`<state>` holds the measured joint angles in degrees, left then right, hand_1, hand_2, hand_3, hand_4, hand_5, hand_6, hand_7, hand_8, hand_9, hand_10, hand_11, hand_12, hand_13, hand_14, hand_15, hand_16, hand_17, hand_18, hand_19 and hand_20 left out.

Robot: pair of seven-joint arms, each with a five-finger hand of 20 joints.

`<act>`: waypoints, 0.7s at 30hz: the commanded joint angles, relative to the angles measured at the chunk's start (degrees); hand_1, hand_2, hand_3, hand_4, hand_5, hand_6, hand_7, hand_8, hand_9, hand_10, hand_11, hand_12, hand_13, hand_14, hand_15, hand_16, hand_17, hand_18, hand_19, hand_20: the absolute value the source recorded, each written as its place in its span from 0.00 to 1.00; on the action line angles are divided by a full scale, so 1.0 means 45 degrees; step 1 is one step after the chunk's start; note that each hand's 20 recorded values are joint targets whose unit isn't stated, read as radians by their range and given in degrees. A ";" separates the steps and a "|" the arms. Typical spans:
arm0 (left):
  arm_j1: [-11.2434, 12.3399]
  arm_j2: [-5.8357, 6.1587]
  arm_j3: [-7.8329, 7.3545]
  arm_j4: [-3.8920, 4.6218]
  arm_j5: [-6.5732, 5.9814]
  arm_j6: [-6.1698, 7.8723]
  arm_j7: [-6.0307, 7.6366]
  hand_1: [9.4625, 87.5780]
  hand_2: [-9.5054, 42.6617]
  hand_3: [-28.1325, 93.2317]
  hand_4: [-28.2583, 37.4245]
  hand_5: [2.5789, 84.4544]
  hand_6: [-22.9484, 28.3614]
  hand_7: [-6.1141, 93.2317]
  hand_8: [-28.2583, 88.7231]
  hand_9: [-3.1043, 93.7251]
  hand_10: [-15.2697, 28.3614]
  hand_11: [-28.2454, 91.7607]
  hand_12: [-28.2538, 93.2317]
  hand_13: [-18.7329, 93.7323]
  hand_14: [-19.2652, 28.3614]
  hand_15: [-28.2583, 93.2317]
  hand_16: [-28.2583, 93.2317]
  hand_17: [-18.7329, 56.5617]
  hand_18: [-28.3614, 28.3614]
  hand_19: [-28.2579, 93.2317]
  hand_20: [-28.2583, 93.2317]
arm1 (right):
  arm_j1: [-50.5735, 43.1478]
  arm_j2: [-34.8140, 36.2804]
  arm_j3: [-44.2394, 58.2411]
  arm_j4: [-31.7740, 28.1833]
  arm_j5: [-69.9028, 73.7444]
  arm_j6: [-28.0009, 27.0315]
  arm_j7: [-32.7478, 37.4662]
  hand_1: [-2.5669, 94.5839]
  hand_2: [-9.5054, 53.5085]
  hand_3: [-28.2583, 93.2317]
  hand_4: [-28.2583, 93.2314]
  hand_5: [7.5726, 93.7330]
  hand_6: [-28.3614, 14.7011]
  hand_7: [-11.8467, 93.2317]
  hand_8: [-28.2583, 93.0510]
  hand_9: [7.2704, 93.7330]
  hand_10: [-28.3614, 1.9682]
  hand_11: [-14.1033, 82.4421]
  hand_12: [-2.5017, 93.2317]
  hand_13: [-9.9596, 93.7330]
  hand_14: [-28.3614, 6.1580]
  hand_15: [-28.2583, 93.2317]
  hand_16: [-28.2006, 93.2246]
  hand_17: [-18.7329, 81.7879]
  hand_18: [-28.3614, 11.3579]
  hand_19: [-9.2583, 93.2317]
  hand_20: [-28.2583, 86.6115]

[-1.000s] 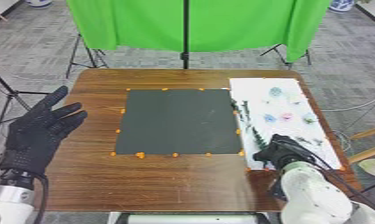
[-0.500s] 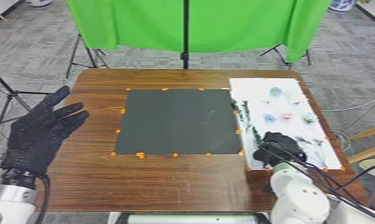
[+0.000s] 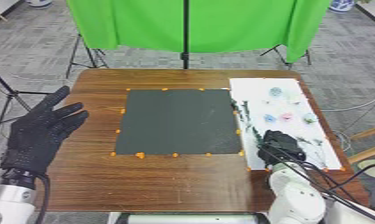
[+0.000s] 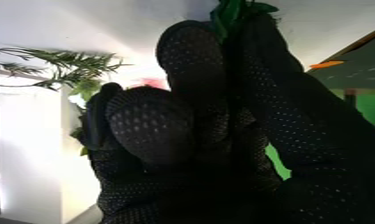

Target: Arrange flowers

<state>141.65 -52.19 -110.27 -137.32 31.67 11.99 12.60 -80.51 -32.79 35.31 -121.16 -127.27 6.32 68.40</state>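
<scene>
My left hand (image 3: pixel 41 132) is open over the table's left side. My right hand (image 3: pixel 281 145) is low over the near part of the white sheet (image 3: pixel 254 86), beside a long green stem (image 3: pixel 246 112) along the sheet's left side. In the right wrist view, curled fingers and the thumb of my right hand (image 4: pixel 148 125) pinch green leaves (image 4: pixel 230 16) at their tips. Blue flowers (image 3: pixel 270 118) and a pink flower (image 3: pixel 286 117) lie farther up the sheet. Feathery green sprigs (image 4: pixel 72 62) also show in the wrist view.
A dark square mat (image 3: pixel 179 122) lies mid-table, held by orange dabs (image 3: pixel 141 155) at its edges. The brown table (image 3: pixel 166 185) borders it. Behind the table hangs a green cloth (image 3: pixel 135 27) on a stand. Black cables (image 3: pixel 330 177) run along my right arm.
The right hand has turned, shifted slightly over the sheet and drawn its fingers in, with its forearm now lower and farther left. The left hand has stayed still.
</scene>
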 commanded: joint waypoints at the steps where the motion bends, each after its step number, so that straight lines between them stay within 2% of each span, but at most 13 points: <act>1: 0.0154 -0.0041 -0.0056 0.0052 -0.0007 -0.0051 -0.0048 0.19 0.30 0.87 0.12 0.33 0.58 0.23 0.15 0.35 0.82 0.47 0.34 0.37 0.99 0.64 0.17 0.09 0.95 0.66 0.29 | -0.0657 0.0225 0.0305 -0.0300 -0.0358 0.0853 0.0081 0.59 0.01 0.83 0.00 0.80 0.56 0.49 0.35 0.88 0.52 0.62 0.32 0.88 0.61 0.85 0.40 0.66 0.15 1.00 0.57; 6: 0.0434 -0.0045 -0.0150 -0.0056 -0.0010 0.0066 0.0234 0.19 0.30 0.87 0.12 0.33 0.58 0.23 0.15 0.35 0.82 0.47 0.34 0.37 0.99 0.64 0.17 0.09 0.95 0.66 0.29 | -0.0770 0.0398 0.1142 -0.0746 -0.0497 0.1731 0.0052 0.59 0.00 0.85 0.00 0.82 0.54 0.48 0.35 0.88 0.52 0.63 0.32 0.88 0.61 0.85 0.40 0.67 0.16 1.00 0.57; 9: 0.0585 0.0072 -0.0203 -0.0108 -0.0120 0.0233 0.0537 0.19 0.30 0.87 0.12 0.33 0.58 0.23 0.15 0.35 0.82 0.47 0.34 0.37 0.99 0.65 0.17 0.10 0.96 0.67 0.29 | -0.0703 0.0457 0.1482 -0.0972 -0.0796 0.1962 -0.0026 0.59 0.00 0.85 0.00 0.82 0.54 0.48 0.35 0.88 0.52 0.64 0.32 0.88 0.61 0.86 0.40 0.67 0.16 1.00 0.58; 14: 0.0557 0.0026 -0.0219 -0.0167 -0.0108 0.0335 0.0578 0.19 0.30 0.87 0.12 0.34 0.58 0.24 0.15 0.35 0.82 0.47 0.34 0.37 1.00 0.65 0.17 0.11 0.96 0.70 0.31 | -0.0700 0.0451 0.1981 -0.1249 -0.0914 0.2219 -0.0110 0.59 0.00 0.85 0.00 0.82 0.54 0.48 0.35 0.88 0.52 0.65 0.32 0.88 0.61 0.86 0.40 0.68 0.16 1.00 0.59; 16: 0.0651 0.0152 -0.0301 -0.0228 -0.0162 0.0400 0.0705 0.19 0.30 0.87 0.12 0.34 0.58 0.23 0.15 0.35 0.82 0.47 0.34 0.37 1.00 0.65 0.17 0.11 0.96 0.71 0.31 | -0.0584 0.0457 0.2020 -0.1388 -0.0919 0.2289 -0.0168 0.58 0.00 0.86 0.00 0.82 0.54 0.48 0.36 0.89 0.51 0.65 0.31 0.89 0.61 0.86 0.40 0.68 0.15 1.00 0.60; 19: 0.0687 0.0163 -0.0383 -0.0322 -0.0148 0.0483 0.0828 0.19 0.30 0.87 0.12 0.34 0.58 0.23 0.15 0.36 0.82 0.47 0.34 0.38 1.00 0.66 0.17 0.12 0.97 0.72 0.32 | -0.0180 0.0338 0.1868 -0.1565 -0.0976 0.2383 -0.0340 0.58 0.00 0.86 0.00 0.83 0.54 0.48 0.36 0.89 0.51 0.65 0.31 0.89 0.61 0.86 0.40 0.68 0.15 1.00 0.60; 20: 0.0659 0.0110 -0.0429 -0.0342 -0.0092 0.0464 0.0710 0.19 0.30 0.87 0.12 0.34 0.58 0.23 0.15 0.36 0.82 0.47 0.34 0.38 1.00 0.66 0.17 0.13 0.97 0.72 0.32 | -0.0110 0.0242 0.1889 -0.1657 -0.0909 0.2362 -0.0476 0.58 0.00 0.86 0.00 0.83 0.54 0.48 0.36 0.89 0.51 0.65 0.31 0.89 0.61 0.86 0.40 0.68 0.15 1.00 0.60; 21: 0.0675 0.0119 -0.0478 -0.0369 -0.0081 0.0474 0.0746 0.19 0.30 0.87 0.12 0.34 0.58 0.23 0.15 0.36 0.82 0.47 0.34 0.38 1.00 0.66 0.17 0.13 0.97 0.73 0.32 | 0.0268 0.0128 0.1639 -0.1669 -0.0872 0.2441 -0.0559 0.58 0.00 0.86 0.00 0.83 0.54 0.48 0.36 0.89 0.51 0.66 0.31 0.89 0.61 0.86 0.40 0.68 0.15 1.00 0.60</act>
<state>143.63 -51.73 -111.39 -138.04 31.34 13.10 15.52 -83.64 -31.30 44.00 -126.58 -130.27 15.77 67.97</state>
